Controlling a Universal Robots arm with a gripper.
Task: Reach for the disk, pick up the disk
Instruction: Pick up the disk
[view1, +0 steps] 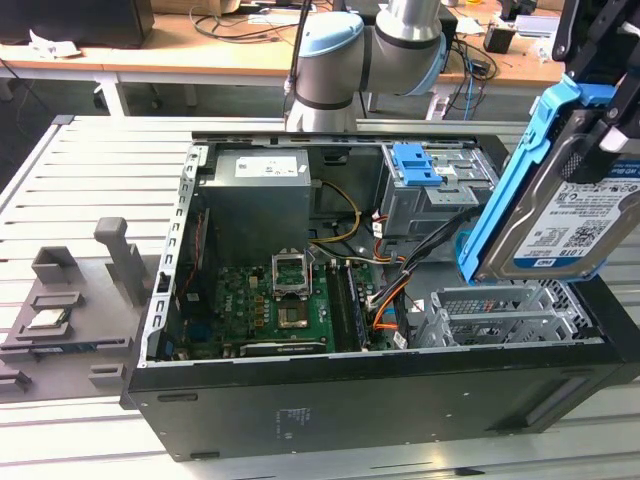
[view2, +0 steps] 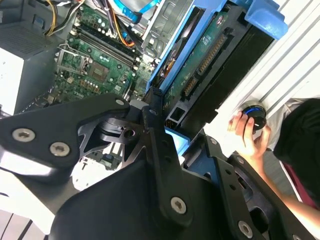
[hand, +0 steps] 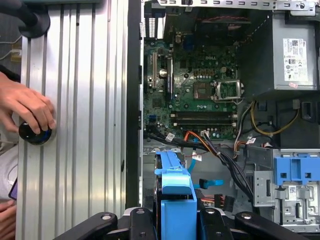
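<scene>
Exterior view: hand (view1: 600, 105) clamps the disk (view1: 560, 215) aloft.

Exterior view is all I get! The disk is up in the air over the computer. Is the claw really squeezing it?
Observer: Yes. In the first wrist view the claw is shut on the disk, with black fingers on both sides of its blue bracket.
Operator: Is anybody close to the computer?
Observer: Yes. In the first wrist view a person's hand rests on a round black-and-blue knob on the slatted table, beside the computer case.
</scene>
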